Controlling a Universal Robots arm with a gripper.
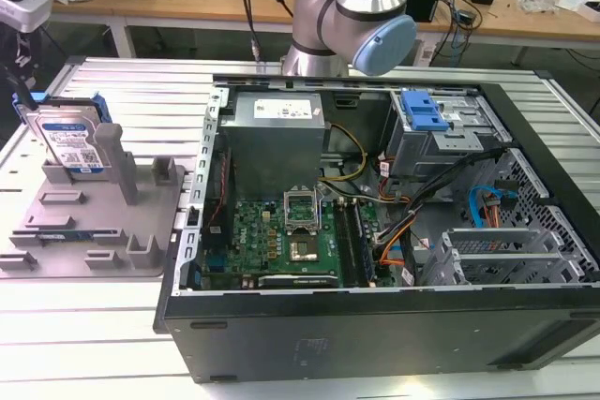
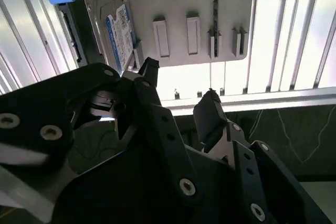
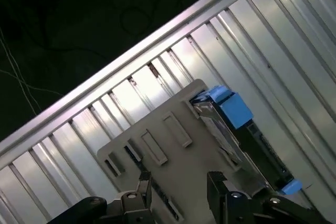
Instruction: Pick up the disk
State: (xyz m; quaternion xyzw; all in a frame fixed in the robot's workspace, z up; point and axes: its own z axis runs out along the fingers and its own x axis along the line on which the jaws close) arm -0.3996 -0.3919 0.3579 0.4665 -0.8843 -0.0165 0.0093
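the disk [image 1: 67, 142] stands on edge in the grey fixture [image 1: 98, 231], at the exterior view's left. its white-and-blue label faces the camera and blue rails run along its edges. it appears to lean slightly against one of the upright posts, though the angle makes that hard to judge. the fixture sits on the slatted metal table [image 1: 131, 91], just beside the open computer case [image 1: 375, 334]. a silver power supply [image 1: 277, 124] sits inside the case at its far side. the arm [image 1: 352, 7] rises behind the case.

in the second wrist view the end effector [image 2: 178, 93] hangs over the table near the fixture's edge. its two black fingers [image 2: 148, 72] are spread apart with nothing between them. the disk [image 2: 116, 30] is off to one side of them, clear of both fingers. in the first wrist view the end effector [image 3: 181, 187] is again spread wide over the fixture [image 3: 157, 140], and the disk [image 3: 215, 124] with its blue rail lies near one finger without touching it.
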